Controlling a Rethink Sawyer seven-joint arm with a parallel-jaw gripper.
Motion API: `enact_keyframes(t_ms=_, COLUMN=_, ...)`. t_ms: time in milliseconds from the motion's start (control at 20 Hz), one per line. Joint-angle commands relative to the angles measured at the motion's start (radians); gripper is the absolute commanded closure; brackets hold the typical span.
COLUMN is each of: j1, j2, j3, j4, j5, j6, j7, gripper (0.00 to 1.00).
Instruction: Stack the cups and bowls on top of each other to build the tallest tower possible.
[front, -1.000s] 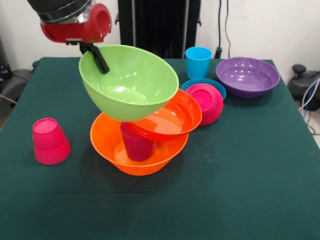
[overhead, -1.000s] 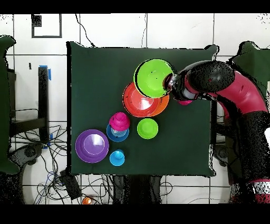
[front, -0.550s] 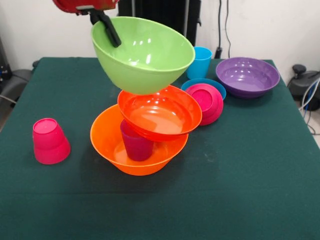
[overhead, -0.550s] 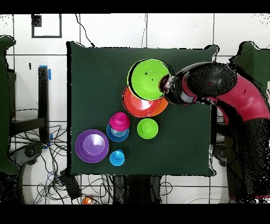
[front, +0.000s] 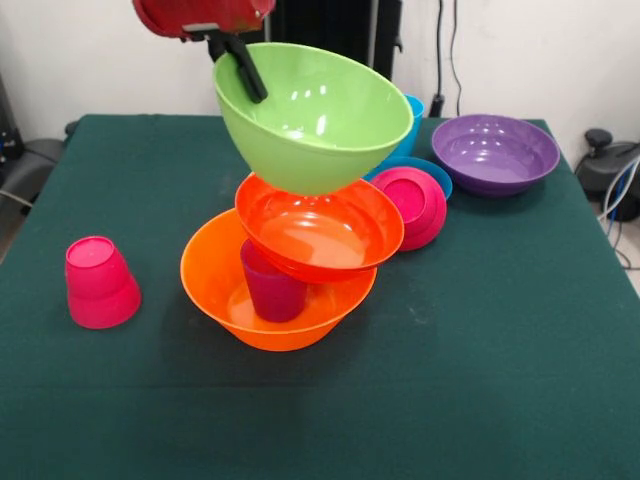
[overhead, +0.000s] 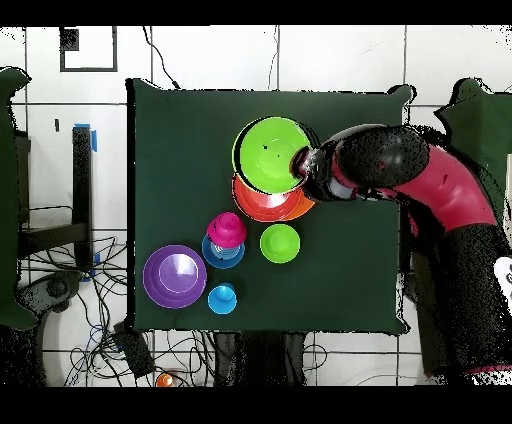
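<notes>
Big lime green bowl (front: 315, 115) now higher and further right than a second ago, lifted off the pile and tipped toward the near side. Gripper (front: 240, 62) clamped on its far left rim, fingers (front: 245, 68) pinched shut over the edge. Hanging just above the red-orange bowl (front: 318, 228), maybe touching at the bottom, hard to tell. Red-orange bowl sitting tilted on the purple-magenta cup (front: 272, 285), inside the large orange bowl (front: 215, 280). So the tower is only three pieces right now, green one not yet set down.

Plenty of open bench (front: 480, 370) on the near side and near right. Red-pink cup (front: 98, 282) alone, upside down, far out on the left, well apart from the pile. Crowded on the far right: pink-red small bowl (front: 412, 203) tipped on a blue small bowl (front: 435, 178), sky blue cup (front: 412, 112) peeking out behind the green bowl, purple bowl (front: 495, 152) beyond. Small lime green bowl (overhead: 280, 243) seen only from above. Not much room to swing right.
</notes>
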Motion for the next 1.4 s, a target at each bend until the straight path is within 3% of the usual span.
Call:
enact_keyframes(t_ms=50, j1=0.038, j2=0.131, j3=0.025, j4=0.070, j5=-0.049, j6=-0.160, j7=-0.006, gripper=1.00)
enact_keyframes(t_ms=450, j1=0.050, j2=0.137, j3=0.007, j4=0.048, j5=-0.058, j6=-0.098, j7=-0.009, gripper=1.00)
enact_keyframes(t_ms=500, j1=0.050, j2=0.137, j3=0.005, j4=0.047, j5=-0.060, j6=-0.099, j7=-0.007, gripper=0.00)
enact_keyframes(t_ms=800, j1=0.064, j2=0.145, j3=-0.021, j4=0.027, j5=-0.073, j6=-0.036, j7=0.007, gripper=0.00)
enact_keyframes(t_ms=950, j1=0.062, j2=0.145, j3=-0.017, j4=0.023, j5=-0.070, j6=-0.059, j7=0.004, gripper=0.00)
enact_keyframes(t_ms=1400, j1=0.055, j2=0.096, j3=-0.021, j4=0.017, j5=-0.054, j6=0.005, j7=0.011, gripper=0.00)
